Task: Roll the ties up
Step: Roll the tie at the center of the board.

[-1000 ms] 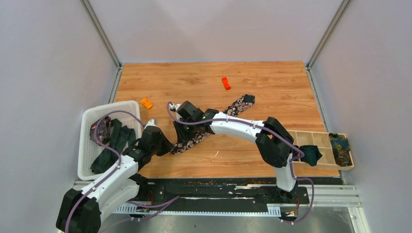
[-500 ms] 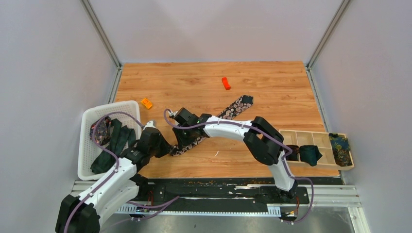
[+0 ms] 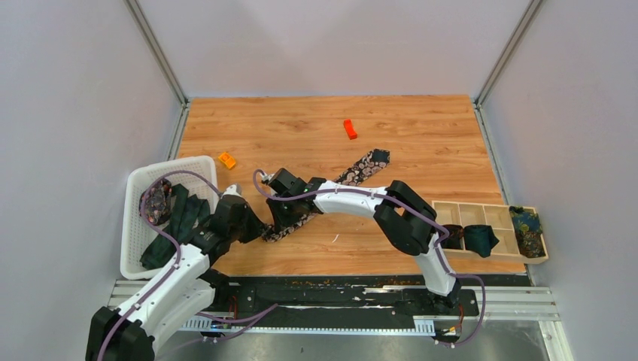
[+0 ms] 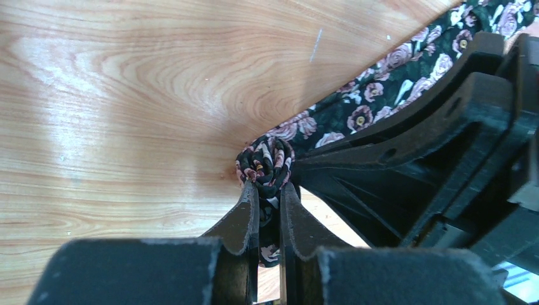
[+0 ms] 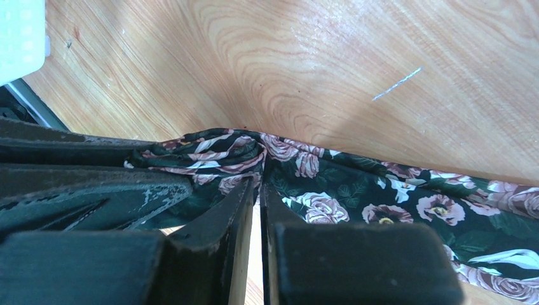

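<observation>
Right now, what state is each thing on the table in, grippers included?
floral tie: flat on the table, near end rolled small.
left gripper: shut on the rolled end.
right gripper: shut on the tie by the roll.
white basket: holds loose dark ties.
wooden tray: bundled ties in some compartments.
orange blocks: loose on the table, untouched.

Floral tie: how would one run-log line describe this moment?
floral tie: near end rolled, rest flat on table | left gripper: shut on rolled end | right gripper: shut on tie beside it
</observation>
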### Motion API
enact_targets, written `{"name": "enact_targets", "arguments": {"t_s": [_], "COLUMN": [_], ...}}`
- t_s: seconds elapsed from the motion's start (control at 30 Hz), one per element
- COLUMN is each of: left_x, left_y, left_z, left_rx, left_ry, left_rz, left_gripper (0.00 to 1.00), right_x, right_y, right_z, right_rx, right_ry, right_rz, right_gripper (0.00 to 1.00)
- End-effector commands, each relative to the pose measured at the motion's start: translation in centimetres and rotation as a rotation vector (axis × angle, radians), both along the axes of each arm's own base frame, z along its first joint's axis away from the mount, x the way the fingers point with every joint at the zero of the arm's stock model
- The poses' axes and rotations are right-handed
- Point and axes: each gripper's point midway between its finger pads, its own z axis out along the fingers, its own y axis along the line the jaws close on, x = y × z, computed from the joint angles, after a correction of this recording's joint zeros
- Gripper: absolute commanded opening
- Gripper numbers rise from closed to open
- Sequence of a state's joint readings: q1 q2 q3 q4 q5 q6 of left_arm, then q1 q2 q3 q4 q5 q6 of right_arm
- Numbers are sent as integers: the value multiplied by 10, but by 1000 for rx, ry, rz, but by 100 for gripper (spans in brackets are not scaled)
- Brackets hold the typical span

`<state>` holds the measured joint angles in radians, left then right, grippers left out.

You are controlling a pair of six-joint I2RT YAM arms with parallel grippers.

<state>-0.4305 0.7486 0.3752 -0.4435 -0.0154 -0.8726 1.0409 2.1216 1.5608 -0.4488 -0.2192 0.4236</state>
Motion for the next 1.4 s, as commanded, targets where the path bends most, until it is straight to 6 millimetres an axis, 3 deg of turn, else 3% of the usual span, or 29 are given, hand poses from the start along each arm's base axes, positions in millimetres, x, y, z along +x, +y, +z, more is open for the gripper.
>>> {"name": "enact_targets", "arguments": {"t_s": [0.0, 0.23, 0.73, 1.13, 1.37], "left_x": [11, 13, 14, 23, 29], "left_y": [-10, -12, -14, -16, -17], "left_z": [31, 38, 30, 14, 8], "left_rx": [-37, -25, 37, 81, 94], "left_ry": [-69, -70, -6, 51, 69], "left_rz": [-38, -63, -117, -136, -133], "left_gripper": [2, 2, 3, 3, 4], "right_x": [-1, -6, -18, -15, -6], "right_y": [22, 30, 45, 41, 28], "right_z": [16, 23, 28, 21, 28], "right_rx": [72, 115, 198, 189, 172], "right_ry": [-8, 4, 48, 37, 3], "right_rz": [8, 30, 77, 85, 66], "right_gripper": [11, 11, 11, 10, 11]}}
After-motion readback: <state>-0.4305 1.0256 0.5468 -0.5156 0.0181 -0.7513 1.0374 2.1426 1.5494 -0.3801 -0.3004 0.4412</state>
